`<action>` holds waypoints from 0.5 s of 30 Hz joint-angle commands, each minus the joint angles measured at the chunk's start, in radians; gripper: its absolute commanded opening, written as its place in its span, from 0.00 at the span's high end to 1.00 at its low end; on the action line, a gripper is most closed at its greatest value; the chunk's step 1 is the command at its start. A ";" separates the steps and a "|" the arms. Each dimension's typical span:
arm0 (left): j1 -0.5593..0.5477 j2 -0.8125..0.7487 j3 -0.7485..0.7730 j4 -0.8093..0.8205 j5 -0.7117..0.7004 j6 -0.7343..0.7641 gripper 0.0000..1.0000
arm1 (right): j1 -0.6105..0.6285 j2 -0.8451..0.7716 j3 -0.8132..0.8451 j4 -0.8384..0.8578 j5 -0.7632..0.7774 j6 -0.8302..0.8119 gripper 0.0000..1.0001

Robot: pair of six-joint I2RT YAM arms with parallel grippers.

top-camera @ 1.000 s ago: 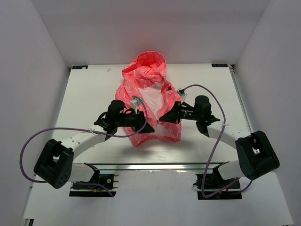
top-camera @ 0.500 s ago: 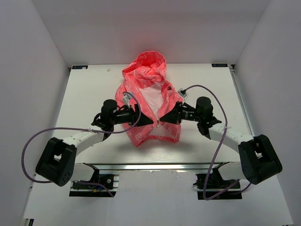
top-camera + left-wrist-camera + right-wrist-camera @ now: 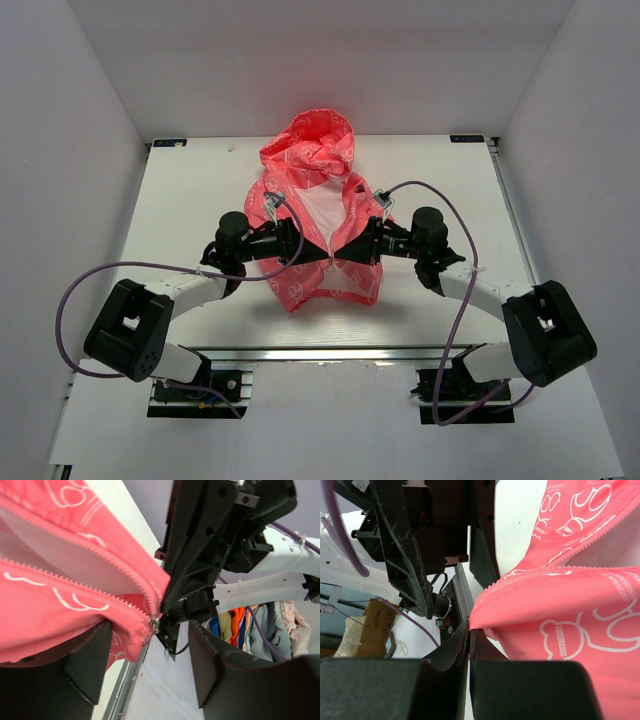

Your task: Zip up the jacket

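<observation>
A white table (image 3: 190,200) sits enclosed by 3 plain pale walls (image 3: 320,60), evenly lit, with a heap of colourful clothes (image 3: 240,622) beyond its edge.

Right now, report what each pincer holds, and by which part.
The right pincer is shut on the jacket, pinching its bottom edge beside the zipper's foot. The left pincer stands open around the zipper slider and holds nothing.

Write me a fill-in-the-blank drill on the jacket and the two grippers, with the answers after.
1. The jacket is coral-pink with a ___ print.
2. The left gripper stands ___, with the zipper slider between its fingers.
3. The right gripper is ___ on the jacket's lower edge.
Missing words: white; open; shut.
</observation>
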 commanded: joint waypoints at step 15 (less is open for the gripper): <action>-0.036 -0.021 -0.037 0.098 0.018 0.002 0.77 | 0.009 0.011 0.032 0.098 0.029 0.048 1.00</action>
